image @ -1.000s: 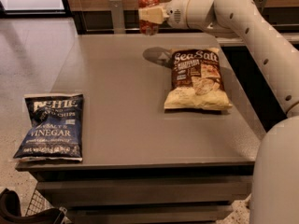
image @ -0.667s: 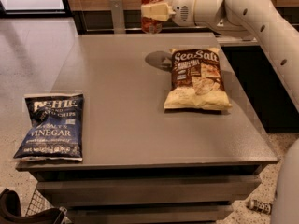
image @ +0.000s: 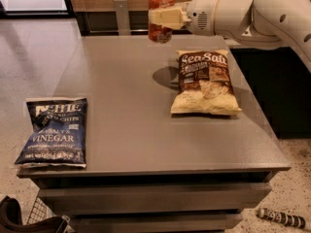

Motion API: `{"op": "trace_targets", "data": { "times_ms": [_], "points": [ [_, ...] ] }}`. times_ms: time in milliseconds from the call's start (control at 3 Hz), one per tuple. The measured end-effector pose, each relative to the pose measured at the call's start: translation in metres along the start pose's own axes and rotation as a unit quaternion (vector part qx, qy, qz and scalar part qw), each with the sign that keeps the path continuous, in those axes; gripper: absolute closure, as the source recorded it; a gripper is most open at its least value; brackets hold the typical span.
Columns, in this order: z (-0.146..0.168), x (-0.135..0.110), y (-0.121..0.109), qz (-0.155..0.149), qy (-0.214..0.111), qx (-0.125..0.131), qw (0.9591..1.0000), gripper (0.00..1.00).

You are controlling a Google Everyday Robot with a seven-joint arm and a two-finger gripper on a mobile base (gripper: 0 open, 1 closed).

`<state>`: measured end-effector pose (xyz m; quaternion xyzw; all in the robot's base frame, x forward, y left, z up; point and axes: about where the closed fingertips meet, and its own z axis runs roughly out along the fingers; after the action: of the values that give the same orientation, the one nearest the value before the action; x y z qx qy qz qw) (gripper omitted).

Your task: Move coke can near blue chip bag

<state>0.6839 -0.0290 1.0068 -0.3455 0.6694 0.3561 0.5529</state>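
Note:
The coke can (image: 160, 1), red-orange with a silver top, hangs upright in the air above the far edge of the grey table (image: 131, 96). My gripper (image: 164, 17) comes in from the right and is shut on the can, its cream fingers (image: 167, 17) across the can's middle. The can's shadow lies on the table just left of the brown-and-cream bag. The blue chip bag (image: 54, 131), dark navy with white "VINEGAR" lettering, lies flat at the table's front left corner, far from the can.
A brown-and-cream "Sea Salt" chip bag (image: 205, 81) lies flat at the table's right centre. My white arm (image: 252, 13) spans the upper right. A dark wall unit stands behind the table. A small dark cylinder (image: 282, 218) lies on the floor at the lower right.
The gripper holding the can has shifted slightly to the right and the view has stayed the same; the bags have not moved on the table.

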Motion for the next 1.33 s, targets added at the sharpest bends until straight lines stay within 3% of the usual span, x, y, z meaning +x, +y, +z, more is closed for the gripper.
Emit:
{"op": "trace_targets", "data": {
  "times_ms": [333,667,1000,1333],
  "points": [
    [-0.012,0.007,0.038,-0.004,-0.007,-0.012,0.9999,1.0],
    [-0.017,0.021,0.09,-0.034,-0.016,-0.065,0.9971,1.0],
    [-0.016,0.029,0.124,-0.064,-0.019,-0.115,0.9911,1.0],
    [-0.018,0.032,0.145,-0.081,-0.003,-0.144,0.9862,1.0]
  ]
}}
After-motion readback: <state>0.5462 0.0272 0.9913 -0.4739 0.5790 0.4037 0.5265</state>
